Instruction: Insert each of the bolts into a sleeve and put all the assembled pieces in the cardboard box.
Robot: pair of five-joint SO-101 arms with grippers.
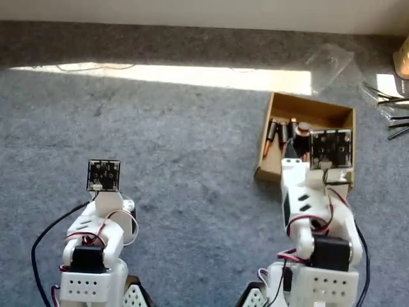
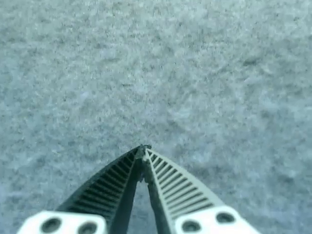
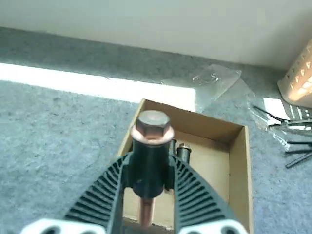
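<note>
Now the jaws of the right gripper pinched the sleeve, bolt inside, over the cardboard box. Dropped near the edge, it might bounce out. The left gripper had its jaws pressed together.

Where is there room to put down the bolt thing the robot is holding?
Inside the box, the half by its right wall is bare; the left side is crowded with finished pieces. The carpet between the left arm and the box is wide open. Past the box's right, a plastic bag and black strips clutter the floor.
</note>
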